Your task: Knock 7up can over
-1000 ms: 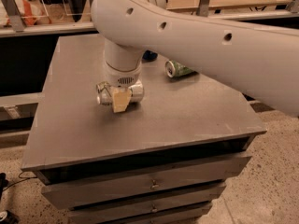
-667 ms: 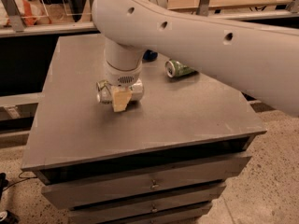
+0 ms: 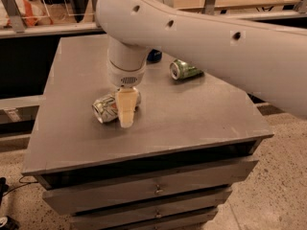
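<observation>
Since the earlier frame, the 7up can (image 3: pixel 105 108) sits slightly nearer the worktop (image 3: pixel 201 114) front. I find the can on its side, left of centre, against the gripper. Jaws: I cannot tell their state. Risk: further pushing rolls it off the edge.

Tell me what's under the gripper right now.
The 7up can lies on its side on the cabinet top, directly beneath the gripper. The gripper covers the can's middle, so that part cannot be seen.
</observation>
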